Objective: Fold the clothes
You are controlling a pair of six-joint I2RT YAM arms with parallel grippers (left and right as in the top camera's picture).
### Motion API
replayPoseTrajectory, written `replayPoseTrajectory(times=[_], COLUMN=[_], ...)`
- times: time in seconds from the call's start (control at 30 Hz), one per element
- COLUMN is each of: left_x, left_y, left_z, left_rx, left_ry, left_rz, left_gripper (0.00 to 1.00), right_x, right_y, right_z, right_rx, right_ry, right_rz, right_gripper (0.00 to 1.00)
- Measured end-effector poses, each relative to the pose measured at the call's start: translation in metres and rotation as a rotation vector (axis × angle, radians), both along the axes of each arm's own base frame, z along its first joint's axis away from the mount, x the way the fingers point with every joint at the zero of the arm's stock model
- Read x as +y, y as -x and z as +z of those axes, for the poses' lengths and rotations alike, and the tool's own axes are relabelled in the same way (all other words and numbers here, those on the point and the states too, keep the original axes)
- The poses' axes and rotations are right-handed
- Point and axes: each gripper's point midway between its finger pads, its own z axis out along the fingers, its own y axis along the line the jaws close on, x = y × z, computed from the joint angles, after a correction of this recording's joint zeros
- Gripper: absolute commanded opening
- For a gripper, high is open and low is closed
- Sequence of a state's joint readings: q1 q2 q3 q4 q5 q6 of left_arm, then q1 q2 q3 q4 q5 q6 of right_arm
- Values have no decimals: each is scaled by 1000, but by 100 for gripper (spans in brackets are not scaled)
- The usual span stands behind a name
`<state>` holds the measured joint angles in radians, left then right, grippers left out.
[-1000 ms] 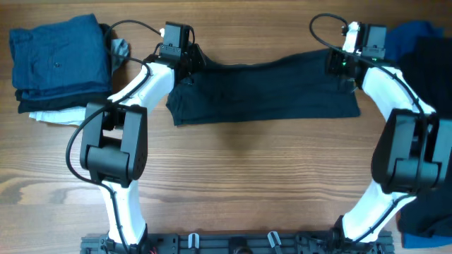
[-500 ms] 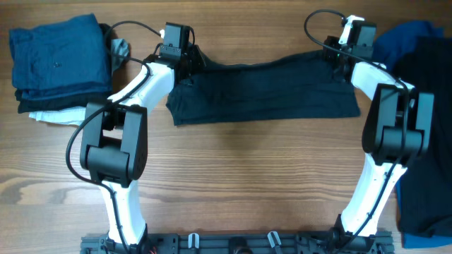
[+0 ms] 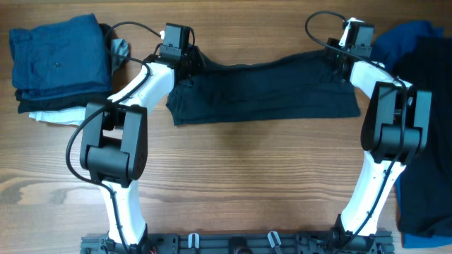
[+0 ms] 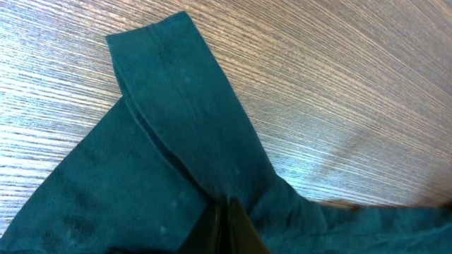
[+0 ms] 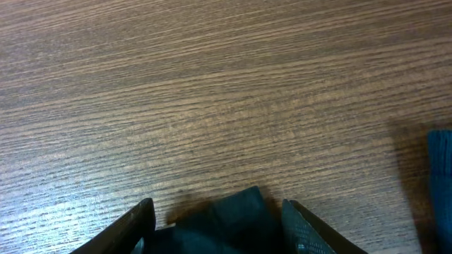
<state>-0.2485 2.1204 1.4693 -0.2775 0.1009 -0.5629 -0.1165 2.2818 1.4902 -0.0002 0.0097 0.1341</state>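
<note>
Wood table (image 3: 233, 176): one shirt (image 3: 268, 95), one stack (image 3: 56, 56), one heap (image 3: 432, 77), left claw (image 4: 226, 227), right claw (image 5: 219, 220).

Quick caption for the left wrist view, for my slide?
Dark shirt, a hemmed flap lying flat on the wooden table, pinched in the shut left jaws.

Two arms: left arm (image 3: 141, 88), right arm (image 3: 369, 75). One spread navy shirt (image 3: 268, 92). One folded stack (image 3: 56, 60). One loose pile (image 3: 431, 77).

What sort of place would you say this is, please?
Probably a robot test bench for laundry folding, not a home: a bare wooden table, a left arm and a right arm mounted at its near edge, a folded stack, and a shirt spread out.
</note>
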Motion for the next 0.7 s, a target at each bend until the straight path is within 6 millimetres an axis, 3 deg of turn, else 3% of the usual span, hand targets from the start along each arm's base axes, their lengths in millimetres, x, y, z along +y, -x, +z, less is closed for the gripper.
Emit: replayPoseTrajectory(times=[0.03,0.1,0.43,0.5,0.57,0.7], left_x=[0,0,8,10,12,11], left_y=[0,0,-2,-3,-2,11], left_z=[0,0,2,9,25,22], left_rx=[0,0,-15,-31,-52,4], left_ry=[0,0,-44,-54,-51,-48], left_rz=[0,0,14,12,5,-18], left_gripper=[5,5,6,14,34,39], right_x=[0,-1,0,0,0,0], right_y=[0,1,-2,-4,-6,-6], right_z=[0,-1,4,13,32,45], right_rx=[0,5,2,-10,-41,-44], right_ry=[4,7,7,9,12,12], right_rz=[0,-3,-3,-3,-3,-3], right_gripper=[22,4,4,4,4,4])
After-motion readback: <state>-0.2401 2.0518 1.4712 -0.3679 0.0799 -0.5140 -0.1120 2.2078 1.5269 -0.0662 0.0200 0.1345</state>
